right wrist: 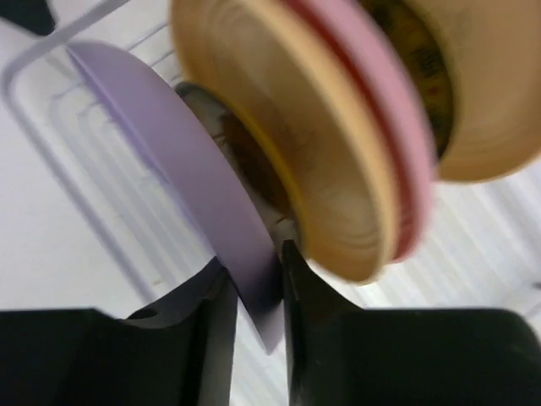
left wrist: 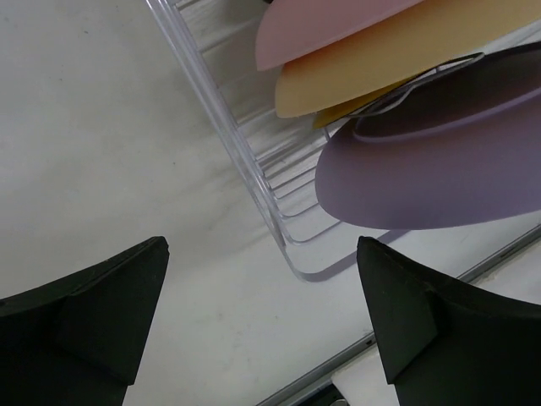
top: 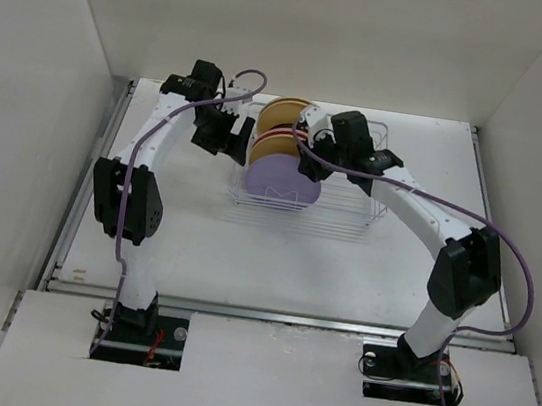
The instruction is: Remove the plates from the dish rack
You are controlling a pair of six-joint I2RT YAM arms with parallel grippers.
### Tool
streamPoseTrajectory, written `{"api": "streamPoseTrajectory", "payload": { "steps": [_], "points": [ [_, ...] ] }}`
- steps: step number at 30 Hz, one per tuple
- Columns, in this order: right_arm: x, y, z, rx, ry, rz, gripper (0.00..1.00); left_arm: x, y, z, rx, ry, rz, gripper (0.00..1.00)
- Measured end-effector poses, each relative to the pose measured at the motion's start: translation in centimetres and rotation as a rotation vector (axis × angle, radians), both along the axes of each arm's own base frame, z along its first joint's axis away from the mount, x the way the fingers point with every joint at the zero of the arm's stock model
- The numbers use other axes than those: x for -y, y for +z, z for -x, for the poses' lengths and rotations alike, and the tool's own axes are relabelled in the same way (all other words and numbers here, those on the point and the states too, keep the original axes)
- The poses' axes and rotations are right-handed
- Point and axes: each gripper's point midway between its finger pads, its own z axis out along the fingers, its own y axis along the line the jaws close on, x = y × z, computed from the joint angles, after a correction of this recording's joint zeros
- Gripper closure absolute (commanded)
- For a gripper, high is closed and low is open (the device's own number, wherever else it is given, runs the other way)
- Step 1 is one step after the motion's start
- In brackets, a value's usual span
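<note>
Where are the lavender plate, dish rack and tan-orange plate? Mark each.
lavender plate [top: 279,179]: top external view, middle of its face.
dish rack [top: 344,223]: top external view, front wire wall.
tan-orange plate [left wrist: 397,68]: left wrist view, middle of visible face.

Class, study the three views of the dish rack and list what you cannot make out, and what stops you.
1. Top view: the plate count in the dish rack; the right arm covers the row behind the lavender plate.
2. Right wrist view: the design on the patterned plate, blurred and cut off by the top edge.
3. Left wrist view: the pink plate and tan plate, cut off by the top and right edges.
</note>
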Motion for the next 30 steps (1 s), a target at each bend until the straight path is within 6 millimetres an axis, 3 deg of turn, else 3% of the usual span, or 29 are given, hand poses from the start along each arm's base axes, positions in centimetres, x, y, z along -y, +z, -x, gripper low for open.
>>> {"api": "streamPoseTrajectory", "payload": {
  "steps": [7,14,18,19,22,26,30],
  "points": [
    [0.7,1.3,-1.8,0.143,-0.015,0.069,1.0,-0.5,-2.1,0.4,-0.072,0.042,-0.012,0.1],
    [1.6,3.7,-1.4,0.195,-0.049,0.07,1.0,-0.5,-2.2,0.3,-0.079,0.062,-0.01,0.15],
    [2.5,6.4,-1.5,0.258,-0.095,0.05,1.0,-0.2,-2.3,0.2,-0.077,0.064,0.003,0.4],
    [2.7,7.2,-1.3,0.269,-0.102,0.039,1.0,-0.1,-2.3,0.2,-0.082,0.063,0.009,0.54],
    [3.0,7.9,-0.8,0.281,-0.112,0.033,1.0,0.3,-2.8,0.4,-0.102,0.054,0.022,0.67],
    [3.3,8.6,-0.2,0.275,-0.134,0.012,1.0,0.1,-3.9,0.7,-0.135,0.055,0.014,0.67],
    [4.2,10.8,1.7,0.26,-0.17,-0.048,1.0,-0.2,-4.7,1.1,-0.155,0.067,-0.007,0.51]
  ]
}}
